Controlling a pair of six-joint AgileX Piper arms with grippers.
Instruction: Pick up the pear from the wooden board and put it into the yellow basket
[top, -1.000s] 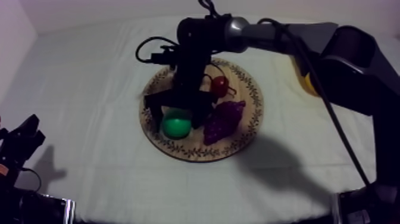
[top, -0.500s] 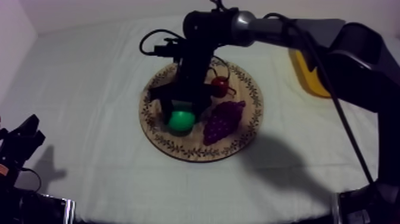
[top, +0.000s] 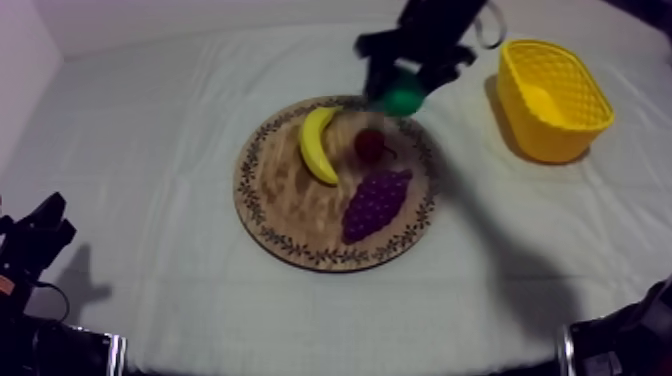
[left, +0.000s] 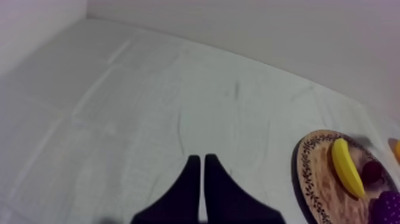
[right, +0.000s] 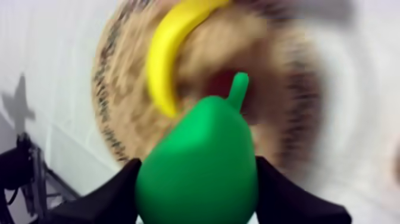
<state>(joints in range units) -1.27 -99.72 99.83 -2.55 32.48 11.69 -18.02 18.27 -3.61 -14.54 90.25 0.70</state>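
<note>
Bare cloth (top: 150, 150) between board (top: 290, 205) and basket (top: 556, 146); pear (top: 403, 98) held.

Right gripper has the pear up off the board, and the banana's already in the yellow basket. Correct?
No: the top view shows the banana lying on the wooden board, not in the yellow basket. The right gripper does have the pear up off the board.
</note>
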